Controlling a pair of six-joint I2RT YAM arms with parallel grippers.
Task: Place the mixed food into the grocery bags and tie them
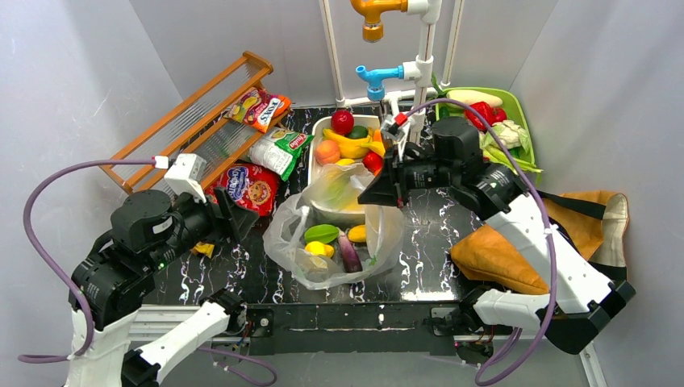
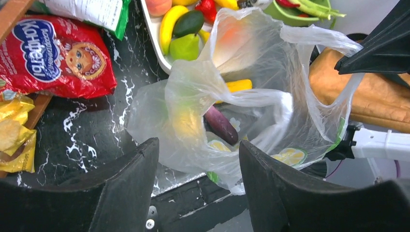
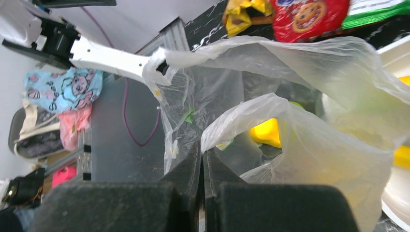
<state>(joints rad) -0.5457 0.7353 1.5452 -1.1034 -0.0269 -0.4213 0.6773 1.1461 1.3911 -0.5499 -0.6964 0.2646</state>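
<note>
Thin clear plastic is at the centre of this step: the lemon-printed carrier bag (image 1: 335, 234) is slumping on the black marbled desk (image 1: 242, 266), between the two hands. The right hand (image 3: 202, 145) is pinching the bag's upper edge, its fingers pressed together on a fold of film and lifting it so that the mouth is gaping. Whether that fold is a handle loop or plain rim is hard to tell through the crumpled film. The left hand (image 2: 198, 145) is hovering just short of the bag's other side, fingers spread apart and gripping nothing.

Just ahead of the left hand, inside the bag, a purple aubergine (image 2: 220, 124), a cob of corn (image 2: 237, 85) and a lemon (image 1: 319, 248) are lying together. Beyond the bag from that hand, the white tray (image 2: 153, 38) is carrying a banana (image 2: 169, 21), an avocado (image 2: 188, 21) and a red apple (image 1: 342, 121). A red sweets packet (image 2: 53, 53) is lying off to the hand's left. The tan tote (image 1: 500, 254) is lying behind the right hand, under its arm.

Gathering the bag's handles for tying looks to be the step in hand, with the food already inside. The next move is calling for the left hand to reach to the bag's left side and close on its edge or handle.
</note>
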